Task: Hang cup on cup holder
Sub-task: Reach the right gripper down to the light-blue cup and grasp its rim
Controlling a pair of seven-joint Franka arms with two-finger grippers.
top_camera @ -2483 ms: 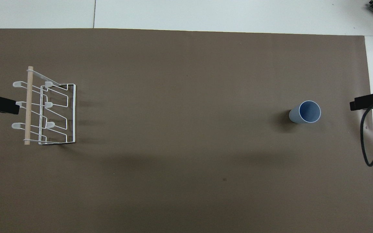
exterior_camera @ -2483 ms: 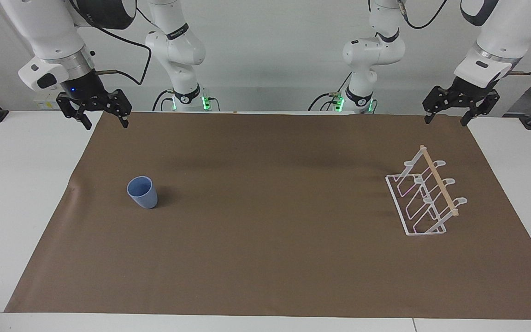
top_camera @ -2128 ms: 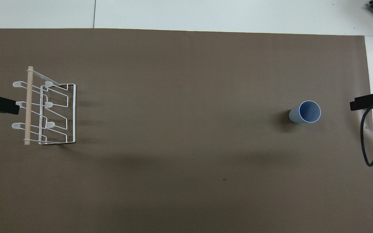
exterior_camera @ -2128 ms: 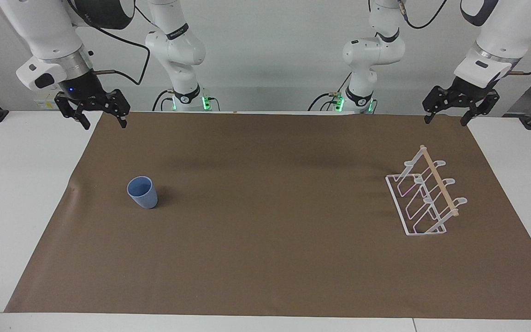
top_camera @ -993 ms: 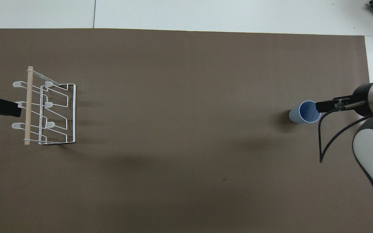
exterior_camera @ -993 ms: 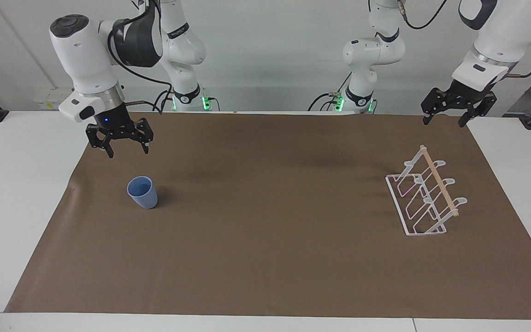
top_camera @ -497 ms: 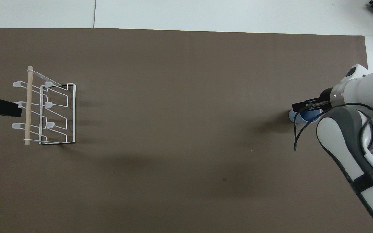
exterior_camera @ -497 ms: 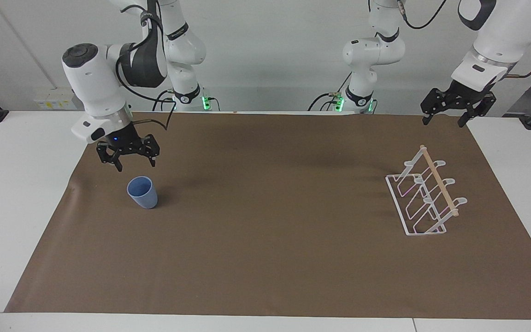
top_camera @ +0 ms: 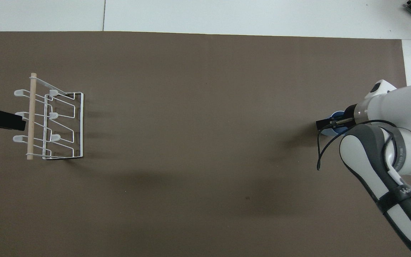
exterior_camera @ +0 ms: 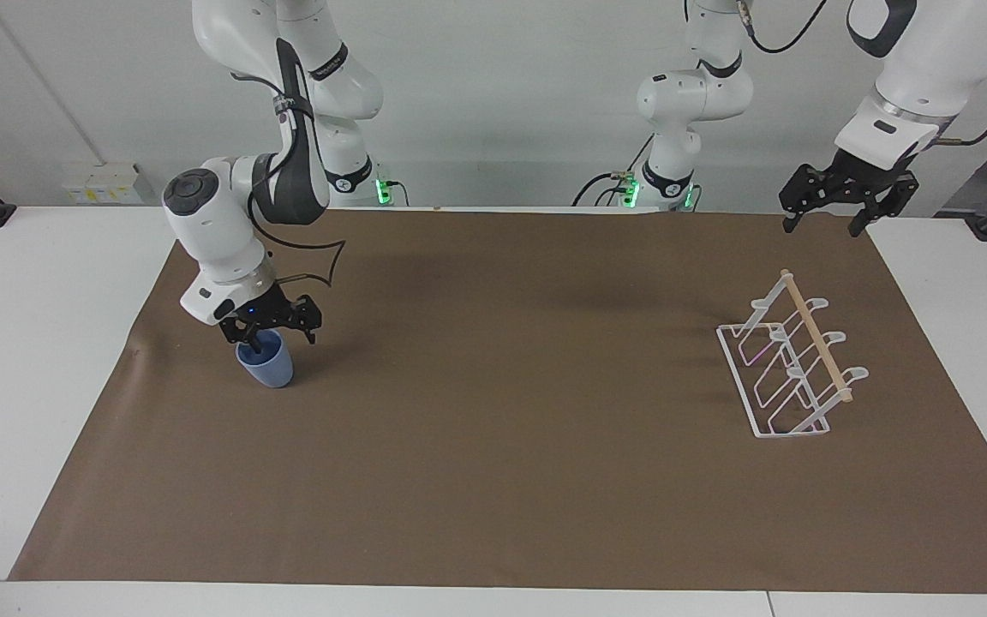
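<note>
The cup [exterior_camera: 266,367] stands upright at the worktop's nine o'clock in the facing view. The right hand [exterior_camera: 271,336] is spread apart at its rim. Being light, stiff and smooth, it is best pinched across the rim wall. The left hand [exterior_camera: 827,213] waits, spread.

**A robot lab test bench**

This is a lab, not a home. Two white robot arms [exterior_camera: 228,214] stand bolted at twelve o'clock along a plain white table [exterior_camera: 22,343], green status lights glowing at their bases. A brown paper sheet [exterior_camera: 493,428] covers most of the tabletop. Black cables [exterior_camera: 305,257] trail from the arms. At twelve o'clock from the arms rises a bare white wall [exterior_camera: 502,103] with a wall socket.
</note>
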